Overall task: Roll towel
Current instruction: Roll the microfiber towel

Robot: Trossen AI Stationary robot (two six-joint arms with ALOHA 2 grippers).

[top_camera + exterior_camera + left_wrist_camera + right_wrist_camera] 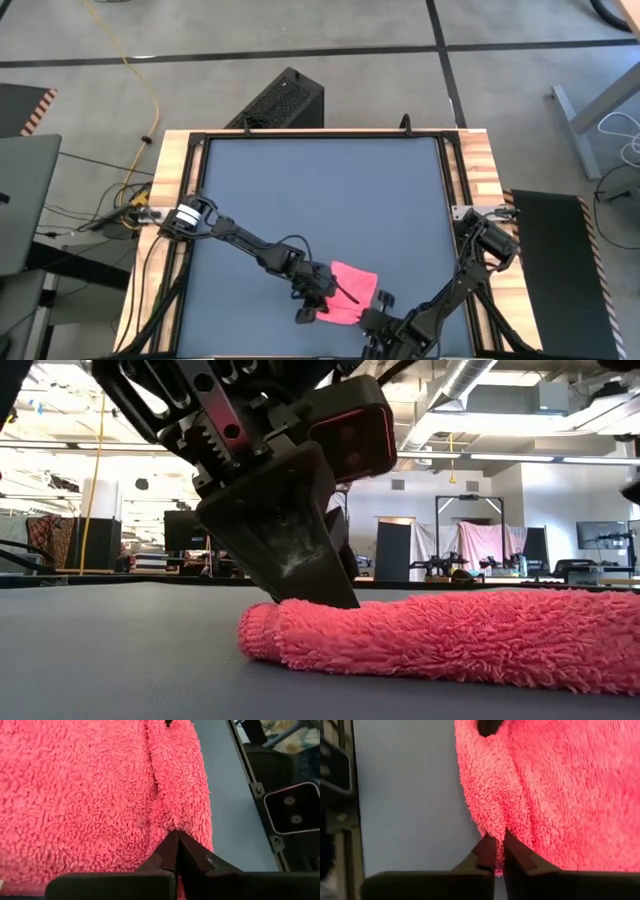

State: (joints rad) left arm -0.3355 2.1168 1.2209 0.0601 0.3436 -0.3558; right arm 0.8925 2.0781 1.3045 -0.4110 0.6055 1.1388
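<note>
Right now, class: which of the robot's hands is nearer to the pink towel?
Neither: both touch it. The left hand is shut on the towel at its left edge; the right hand is pinching the towel's edge at the side nearest the table's front.

arms: dark, jointed | left arm: white band near its base (black cables alongside)
</note>
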